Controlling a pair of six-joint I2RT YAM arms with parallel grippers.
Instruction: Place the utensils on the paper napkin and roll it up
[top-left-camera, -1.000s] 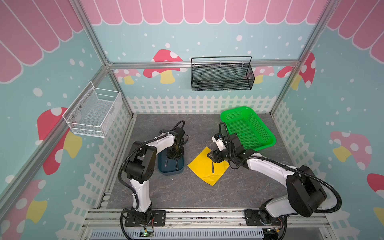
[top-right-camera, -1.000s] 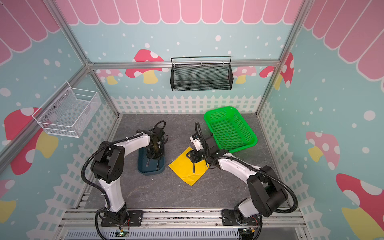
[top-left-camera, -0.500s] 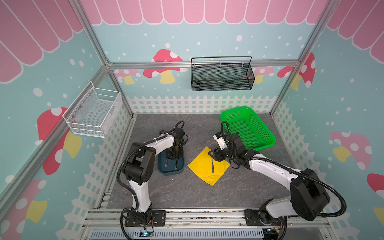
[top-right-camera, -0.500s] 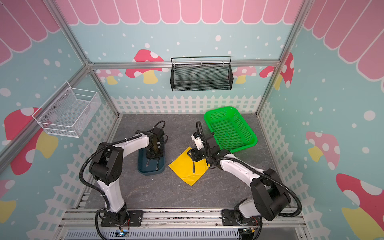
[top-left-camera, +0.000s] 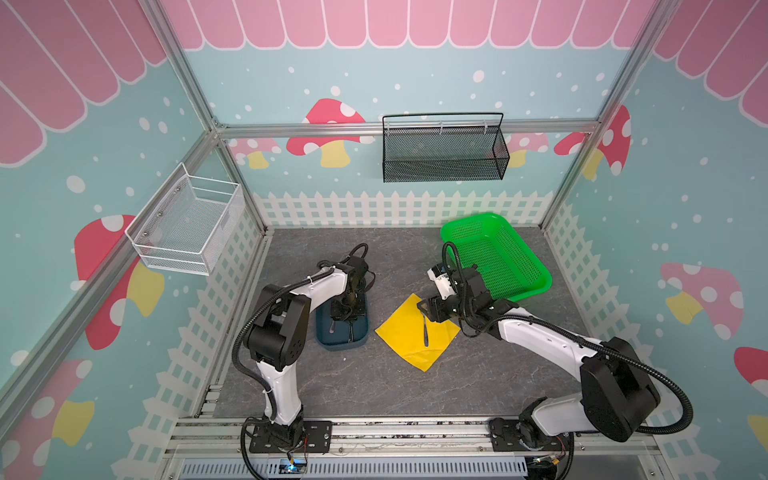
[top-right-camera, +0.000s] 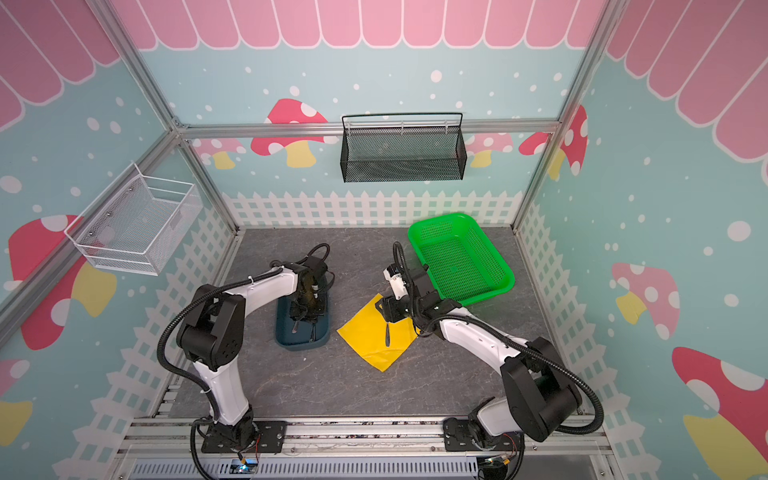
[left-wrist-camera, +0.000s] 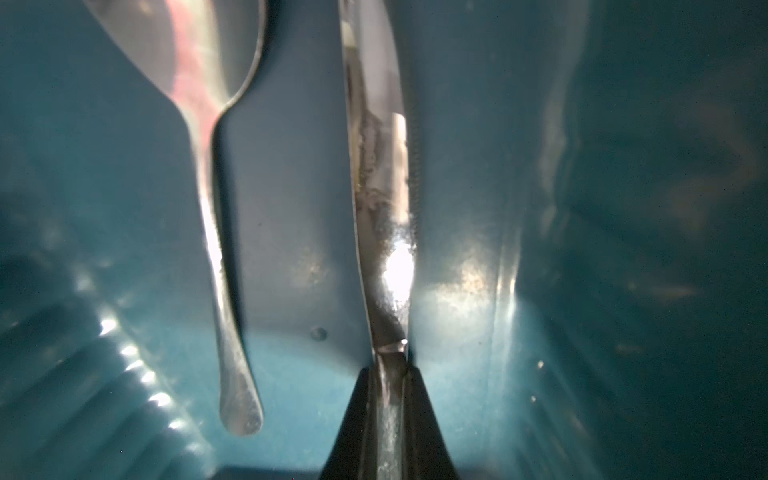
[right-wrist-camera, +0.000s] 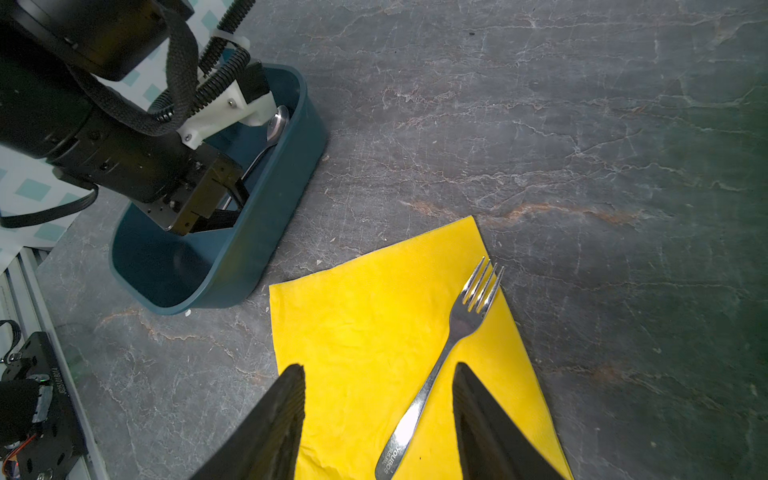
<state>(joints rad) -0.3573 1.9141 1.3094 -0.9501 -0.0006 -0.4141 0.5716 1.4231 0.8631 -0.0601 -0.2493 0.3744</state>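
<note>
I count three utensils: one fork (right-wrist-camera: 461, 322), one spoon (left-wrist-camera: 216, 257), one knife (left-wrist-camera: 382, 208). One yellow napkin (top-left-camera: 405, 334), one blue tray (right-wrist-camera: 266, 216), one green basket (top-left-camera: 503, 262), one black wire basket (top-left-camera: 442, 153), one white wire basket (top-left-camera: 183, 228). Two hands: left hand (left-wrist-camera: 388, 374), right hand (right-wrist-camera: 378, 374).

Teal mushroom-print walls (top-left-camera: 457, 83), a white picket-fence border (top-left-camera: 374, 208) and a grey marbled floor (top-left-camera: 374, 386).

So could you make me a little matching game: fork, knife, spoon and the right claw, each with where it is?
1 fork
2 knife
3 spoon
4 right gripper

a pinched by the left gripper
b open over the napkin
c loose in the blue tray
d lying on the napkin

Pairs: 1-d, 2-a, 3-c, 4-b.
</note>
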